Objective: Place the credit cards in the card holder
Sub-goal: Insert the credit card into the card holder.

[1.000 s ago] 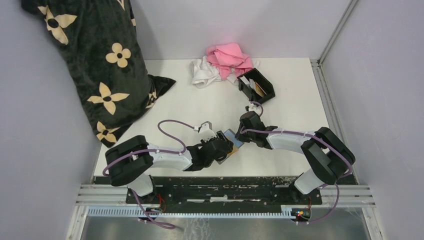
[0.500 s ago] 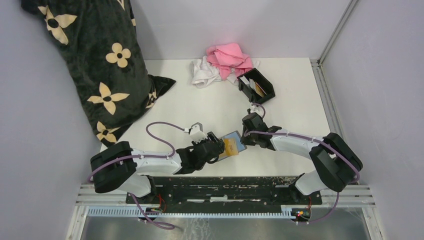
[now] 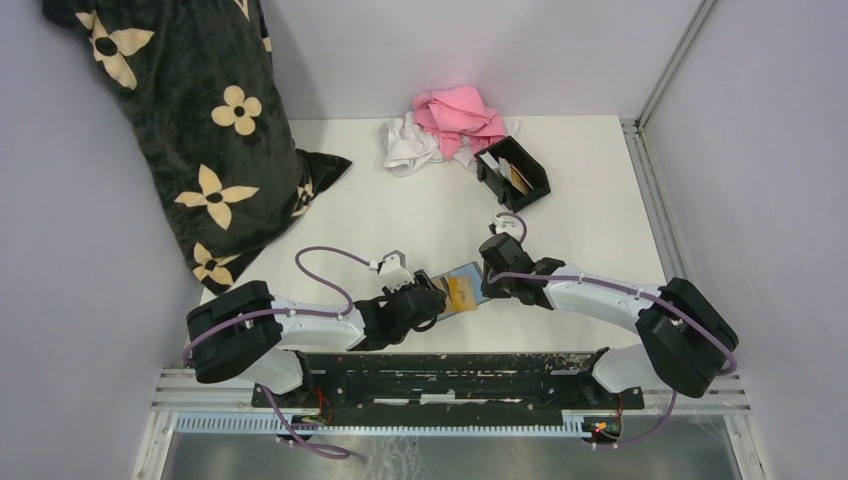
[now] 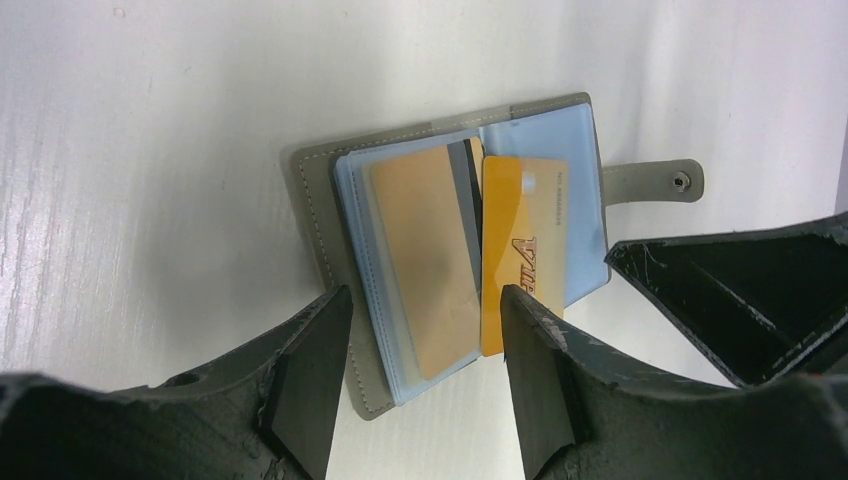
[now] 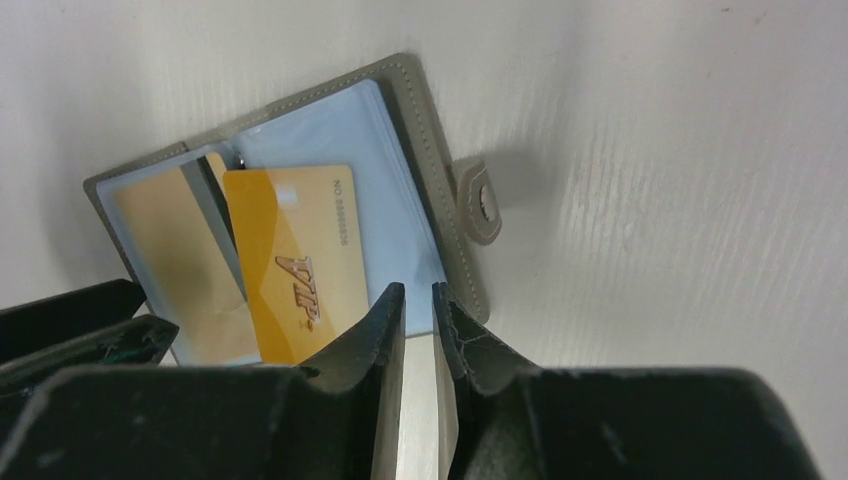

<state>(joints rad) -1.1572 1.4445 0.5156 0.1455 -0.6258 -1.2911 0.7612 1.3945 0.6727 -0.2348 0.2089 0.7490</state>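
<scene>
1 thin orange plastic card [image 4: 520,230] sticks out of the open flat grey folding wallet [image 4: 318,190].
I see my left claw [image 4: 422,310] wide apart above them; my right claw [image 5: 418,295] has a thin gap, holding nothing. The small black plastic box [image 3: 533,172] stands well apart at the back.

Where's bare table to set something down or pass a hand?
Free: mid-table between the black floral blanket and the black plastic open-topped card holder; also the strip from that holder to the white table's right edge. Crowded: near edge, where left fingers and right fingers flank the open grey wallet; back edge, pink and white cloths beside the holder.
</scene>
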